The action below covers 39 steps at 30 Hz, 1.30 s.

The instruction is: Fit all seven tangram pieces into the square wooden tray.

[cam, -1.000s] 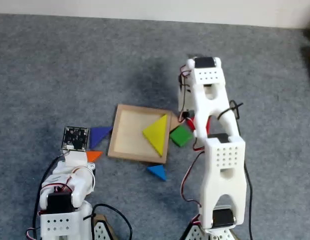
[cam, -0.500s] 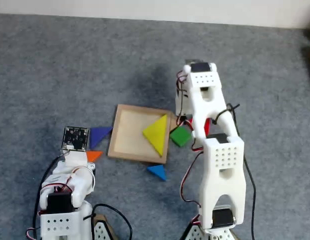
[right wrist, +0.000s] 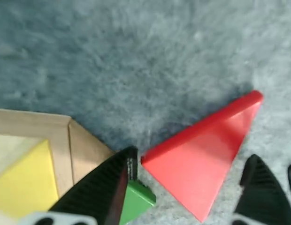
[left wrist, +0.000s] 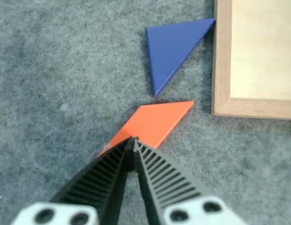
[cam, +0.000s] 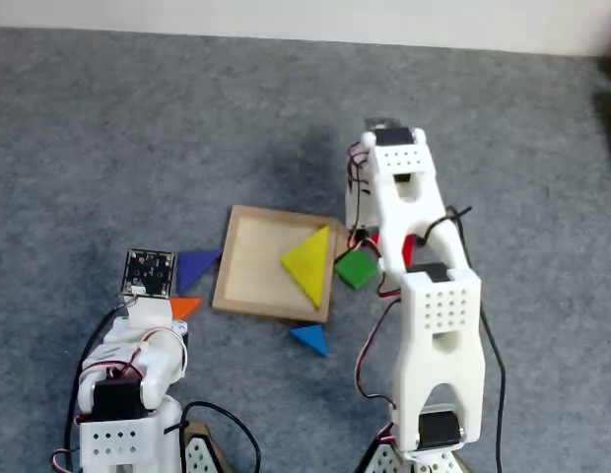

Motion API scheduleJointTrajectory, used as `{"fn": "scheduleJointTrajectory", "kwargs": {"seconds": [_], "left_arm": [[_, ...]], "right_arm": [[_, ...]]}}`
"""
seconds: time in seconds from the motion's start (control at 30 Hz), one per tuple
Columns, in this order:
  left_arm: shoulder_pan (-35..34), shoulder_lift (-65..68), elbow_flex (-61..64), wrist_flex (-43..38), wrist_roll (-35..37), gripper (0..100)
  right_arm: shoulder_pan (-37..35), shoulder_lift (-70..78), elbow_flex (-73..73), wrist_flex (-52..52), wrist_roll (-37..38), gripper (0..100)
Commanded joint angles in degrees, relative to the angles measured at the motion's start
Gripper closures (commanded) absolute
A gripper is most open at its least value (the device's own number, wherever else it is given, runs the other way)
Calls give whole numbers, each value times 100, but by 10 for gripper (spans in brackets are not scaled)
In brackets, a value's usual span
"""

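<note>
The square wooden tray (cam: 248, 286) holds a yellow triangle (cam: 307, 261). Just off its right side lies a green square (cam: 356, 267). A red triangle (right wrist: 206, 157) rests on the carpet between the fingers of my open right gripper (right wrist: 192, 159), with the green square (right wrist: 136, 201) by one fingertip. Beside the tray's corner (right wrist: 58, 126) is a tan piece (right wrist: 87, 150). My left gripper (left wrist: 131, 145) is shut, its tip over the end of an orange parallelogram (left wrist: 155, 122). A dark blue triangle (left wrist: 173, 44) lies beyond it, touching the tray's rim (left wrist: 223, 61). A light blue triangle (cam: 309, 338) sits in front of the tray.
Grey carpet covers the whole work surface. The right arm (cam: 439, 315) stretches over the area right of the tray and hides most of the red triangle from above. The left arm (cam: 128, 384) sits at the near left. Open carpet lies beyond the tray.
The right arm has shifted slightly left and nearer over the red triangle. The left arm and all pieces have stayed in place.
</note>
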<state>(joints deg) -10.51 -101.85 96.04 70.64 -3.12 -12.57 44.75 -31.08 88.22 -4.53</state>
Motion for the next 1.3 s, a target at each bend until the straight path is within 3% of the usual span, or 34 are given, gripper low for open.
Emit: {"fn": "scheduleJointTrajectory", "kwargs": {"seconds": [0.0, 0.4, 0.97, 1.07, 1.2, 1.27], "left_arm": [[48, -251, 110, 9, -44, 995], [48, -251, 110, 9, -44, 995], [48, -251, 110, 9, -44, 995], [48, -251, 110, 9, -44, 995], [48, -251, 110, 9, -44, 995], [48, -251, 110, 9, -44, 995]], "right_arm": [[110, 13, -84, 40, -70, 720], [101, -171, -374, 462, -18, 829], [-171, -998, -479, 699, 457, 829], [-110, -998, -470, 699, 448, 811], [-110, -971, -462, 699, 211, 694], [-101, -892, -462, 699, 211, 682]]}}
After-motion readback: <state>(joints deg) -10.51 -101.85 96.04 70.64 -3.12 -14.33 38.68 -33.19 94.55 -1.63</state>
